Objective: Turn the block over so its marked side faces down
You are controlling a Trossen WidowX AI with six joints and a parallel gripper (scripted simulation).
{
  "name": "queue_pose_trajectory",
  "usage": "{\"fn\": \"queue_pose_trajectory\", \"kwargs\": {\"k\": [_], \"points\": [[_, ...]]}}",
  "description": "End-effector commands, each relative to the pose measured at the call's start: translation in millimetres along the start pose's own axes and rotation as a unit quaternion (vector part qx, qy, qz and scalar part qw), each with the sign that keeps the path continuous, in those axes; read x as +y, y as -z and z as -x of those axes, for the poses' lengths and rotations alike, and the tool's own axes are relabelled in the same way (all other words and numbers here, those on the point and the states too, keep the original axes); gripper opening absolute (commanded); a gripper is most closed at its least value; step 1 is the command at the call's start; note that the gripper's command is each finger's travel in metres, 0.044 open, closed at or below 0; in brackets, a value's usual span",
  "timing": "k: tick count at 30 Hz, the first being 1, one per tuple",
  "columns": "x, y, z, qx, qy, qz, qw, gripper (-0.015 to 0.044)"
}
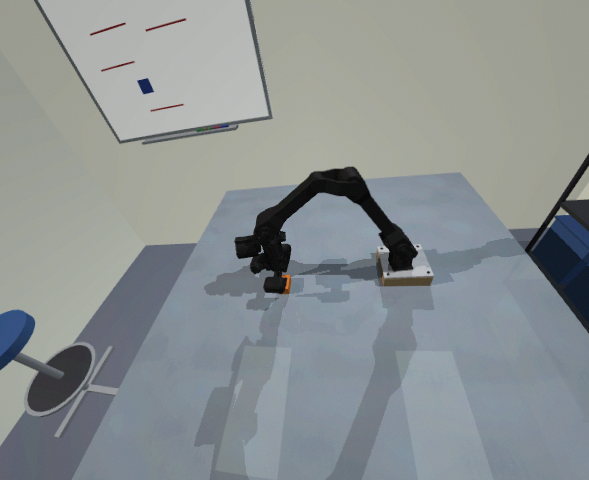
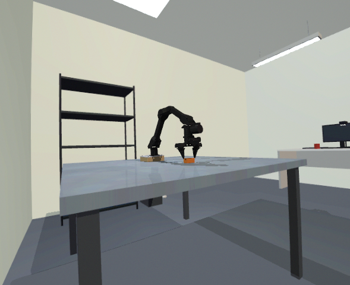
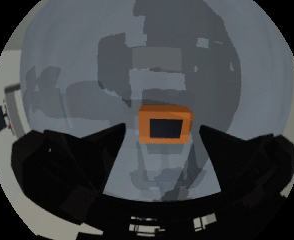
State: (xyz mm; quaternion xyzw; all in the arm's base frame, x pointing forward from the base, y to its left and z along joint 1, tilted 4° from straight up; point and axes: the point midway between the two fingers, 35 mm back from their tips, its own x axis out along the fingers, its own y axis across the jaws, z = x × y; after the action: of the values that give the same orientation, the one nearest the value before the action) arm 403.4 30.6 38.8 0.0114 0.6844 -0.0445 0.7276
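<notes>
1. One orange block (image 1: 287,284) (image 2: 189,160) (image 3: 144,125) rests on our counter (image 1: 335,320) (image 2: 169,174) (image 3: 87,55), dark mark upward.
2. We hold our claw (image 1: 280,283) (image 2: 189,157) (image 3: 165,128) wide and empty, pointing toward six o'clock above it.
3. Our wrist view shows fingertips at nine and three o'clock around it.

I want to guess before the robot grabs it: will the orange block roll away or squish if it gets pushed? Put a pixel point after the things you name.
The orange block (image 1: 287,284) (image 2: 189,160) (image 3: 164,111) probably won't roll, since its sides look flat. It might slide instead. It looks low, so a gentle push probably wouldn't tip it. Its straight edges suggest it's stiff, so I doubt it would squish.
</notes>
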Motion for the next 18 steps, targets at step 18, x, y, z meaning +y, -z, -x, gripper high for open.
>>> {"fn": "queue_pose_trajectory", "kwargs": {"k": [18], "points": [[-1,0,-16,-0.001,0.002,0.003,1.000,0.0282]]}}
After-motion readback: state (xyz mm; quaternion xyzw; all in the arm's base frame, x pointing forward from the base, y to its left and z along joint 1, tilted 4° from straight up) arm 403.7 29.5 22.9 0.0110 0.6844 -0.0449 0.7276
